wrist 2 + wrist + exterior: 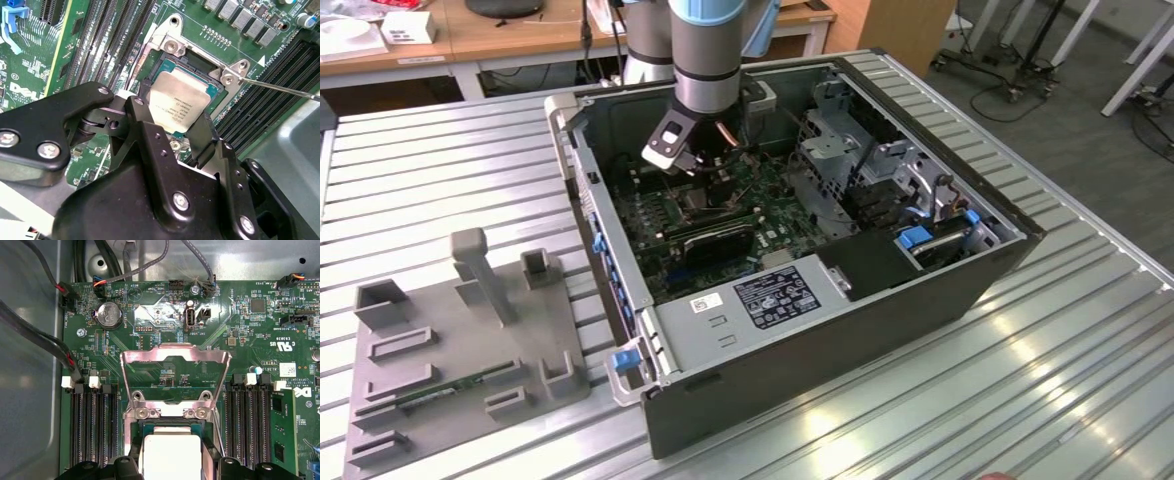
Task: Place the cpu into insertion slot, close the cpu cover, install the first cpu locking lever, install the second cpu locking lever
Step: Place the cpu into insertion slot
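Note:
The cpu (176,100), a flat square chip with a silvery-tan top, sits between my gripper's (175,119) two black fingers (145,117), low over the insertion slot (196,60). The fingers touch two opposite edges of the chip, so the gripper is shut on it. In the first wrist view the cpu (170,452) lies just in front of the cpu cover (175,356), a silver windowed frame standing open on its hinge. A thin locking lever (282,88) juts out beside the slot. In the exterior view the gripper (698,168) reaches down into the open computer case.
Long black memory slots (92,425) flank the socket on both sides. Cables (35,335) run along the case wall. The case rim (607,270) and a metal drive cage (834,150) hem in the arm. A grey fixture plate (467,350) lies at the exterior view's left.

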Robot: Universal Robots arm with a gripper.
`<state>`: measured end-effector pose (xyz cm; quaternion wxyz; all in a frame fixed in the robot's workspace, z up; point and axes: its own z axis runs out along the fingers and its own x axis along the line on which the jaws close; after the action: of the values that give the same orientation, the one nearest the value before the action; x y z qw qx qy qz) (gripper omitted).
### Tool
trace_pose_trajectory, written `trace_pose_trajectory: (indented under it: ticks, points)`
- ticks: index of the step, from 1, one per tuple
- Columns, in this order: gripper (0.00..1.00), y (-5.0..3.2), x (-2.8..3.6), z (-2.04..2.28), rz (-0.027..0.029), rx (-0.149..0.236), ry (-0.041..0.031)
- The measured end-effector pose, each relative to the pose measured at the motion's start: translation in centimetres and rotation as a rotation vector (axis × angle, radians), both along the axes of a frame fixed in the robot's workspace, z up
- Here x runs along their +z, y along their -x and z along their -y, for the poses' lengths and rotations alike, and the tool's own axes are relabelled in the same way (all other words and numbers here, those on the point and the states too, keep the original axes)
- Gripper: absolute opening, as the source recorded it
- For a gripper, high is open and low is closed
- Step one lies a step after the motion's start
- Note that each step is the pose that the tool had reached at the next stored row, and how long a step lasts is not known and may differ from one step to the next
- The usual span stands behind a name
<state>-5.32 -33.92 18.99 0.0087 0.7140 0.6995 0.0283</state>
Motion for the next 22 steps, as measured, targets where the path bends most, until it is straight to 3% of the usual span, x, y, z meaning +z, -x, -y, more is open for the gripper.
trace_pose_trajectory:
  ticks: [5,6,20,21,22]
  points:
    - [0.55,0.01,-0.03,-0.01,0.0006,0.000,-0.0008]
    - [0.61,0.01,-0.02,-0.01,0.0004,0.000,-0.0006]
    - [0.61,0.02,0.53,0.00,0.0001,0.000,-0.0001]
    - [0.61,0.01,0.53,0.00,-0.0024,0.000,-0.0001]
    - [0.61,-0.01,0.53,0.00,-0.0095,0.000,0.0001]
